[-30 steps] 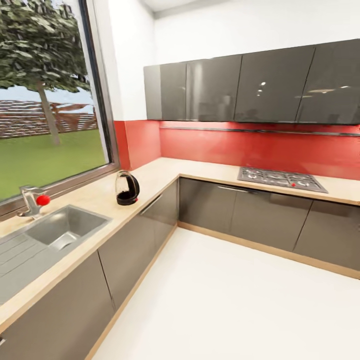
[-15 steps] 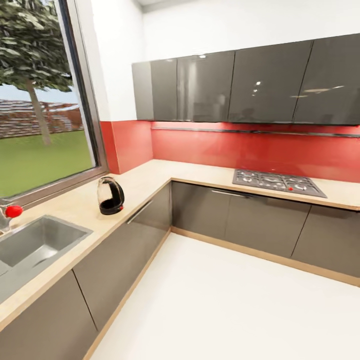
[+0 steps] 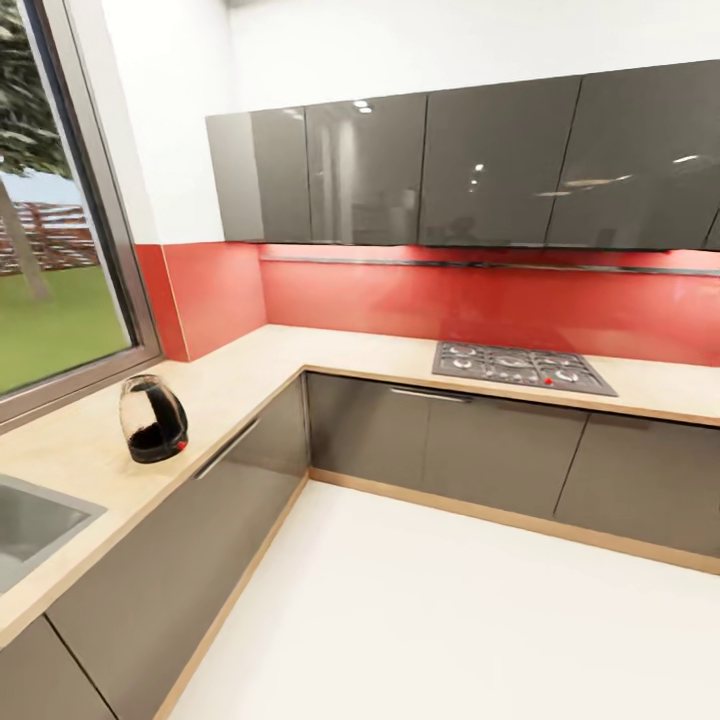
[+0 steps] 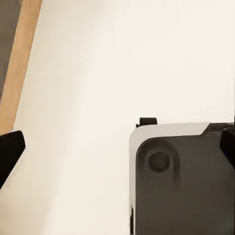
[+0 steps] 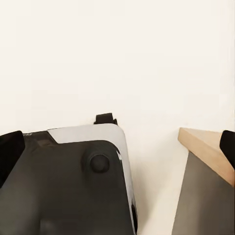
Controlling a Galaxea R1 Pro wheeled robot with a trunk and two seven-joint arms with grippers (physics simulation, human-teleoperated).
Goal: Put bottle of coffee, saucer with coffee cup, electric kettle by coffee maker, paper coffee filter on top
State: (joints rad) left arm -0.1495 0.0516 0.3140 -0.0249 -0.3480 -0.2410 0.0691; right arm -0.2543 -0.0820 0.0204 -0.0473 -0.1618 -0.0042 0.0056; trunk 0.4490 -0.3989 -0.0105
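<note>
head view, glass electric kettle (image 3: 153,419), black base; upright on kitchen countertop (image 3: 250,371)

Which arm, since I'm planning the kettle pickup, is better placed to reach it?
Left, probably: the electric kettle stands on the kitchen countertop at the head view's left, that arm's side. Both wrist views show open, empty jaws above the floor.

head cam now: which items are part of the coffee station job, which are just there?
Job:
- kettle, upright on the countertop, between sink and corner
- countertop itself

Just there:
- sink, only a corner in frame
- hob on the far run
- wall cabinets
- window
</note>
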